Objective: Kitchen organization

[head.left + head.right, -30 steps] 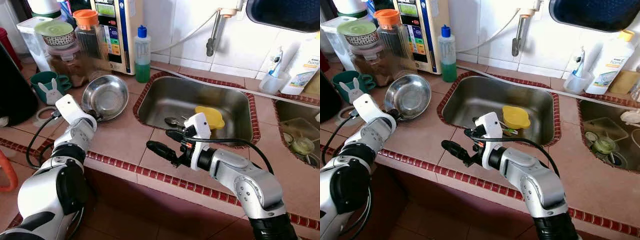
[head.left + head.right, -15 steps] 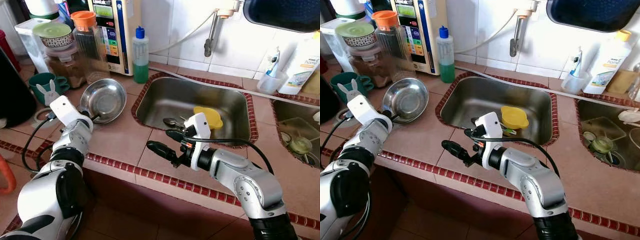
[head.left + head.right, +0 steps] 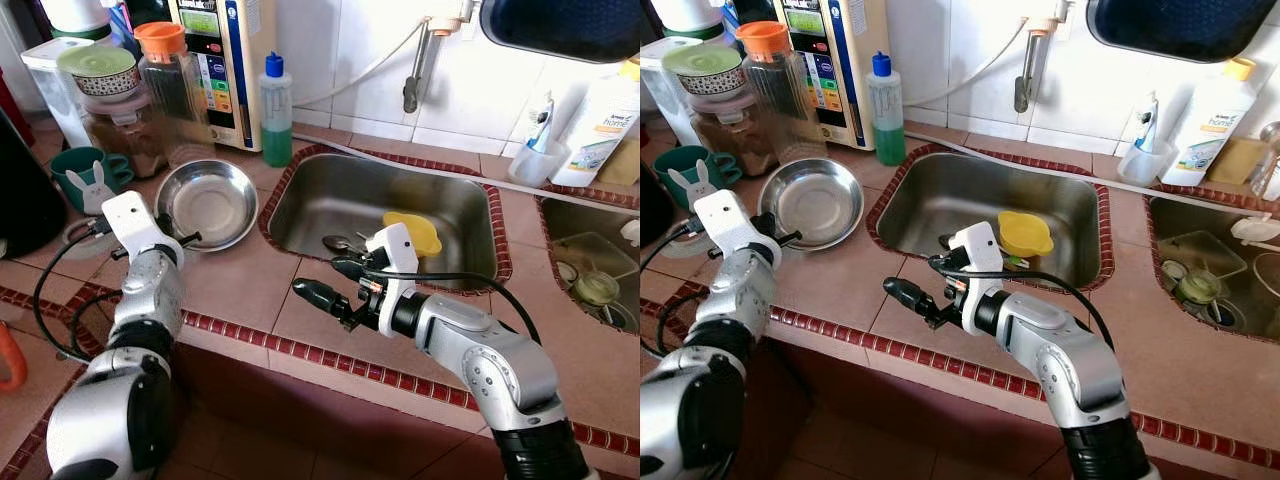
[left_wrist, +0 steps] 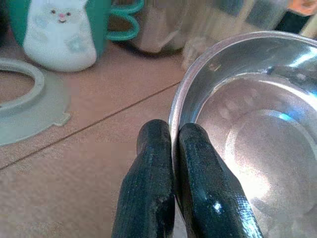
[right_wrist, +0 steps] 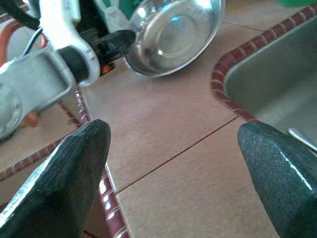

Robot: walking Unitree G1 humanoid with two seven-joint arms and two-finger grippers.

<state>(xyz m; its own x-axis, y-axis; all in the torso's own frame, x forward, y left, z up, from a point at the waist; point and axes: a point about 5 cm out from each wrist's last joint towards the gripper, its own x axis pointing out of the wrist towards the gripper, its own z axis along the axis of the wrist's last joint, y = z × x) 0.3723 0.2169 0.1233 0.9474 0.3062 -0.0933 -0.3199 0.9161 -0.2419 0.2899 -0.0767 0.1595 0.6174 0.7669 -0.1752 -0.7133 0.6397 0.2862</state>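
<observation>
Terracotta tiled counter [image 3: 240, 290] with red trim along the front edge, steel sink [image 3: 345, 200] sunk into it, second basin [image 3: 590, 240] cut off at the frame's right. Dark pan [image 3: 570, 25] hanging on the wall is cropped at top, most of it out of frame. White appliance [image 3: 225, 50] at the back is also cut off on top, panel text not readable. Right gripper [image 3: 335, 283] hovers over the counter just in front of the sink, fingers spread wide, holding nothing. Steel bowl [image 3: 208, 203] sits on the counter left of the sink; left gripper [image 4: 173, 144] has its fingers [image 4: 148, 173] pressed together on the bowl's near rim, one inside and one outside. Yellow cup [image 3: 413, 230] lies in the sink, partly hidden behind the right wrist; spoon [image 3: 340, 243] next to it is half blocked too. Green soap bottle [image 3: 276, 110] stands by the sink corner. Jars with orange lid [image 3: 160, 38] and a green-lidded bowl [image 3: 98, 68] crowd the back left, contents hard to make out. Teal bunny mug [image 4: 59, 25] left of the bowl, near it, blurred in the wrist view. Clear ring lid [image 4: 29, 104] flat on the counter beside the mug, partly cropped.
</observation>
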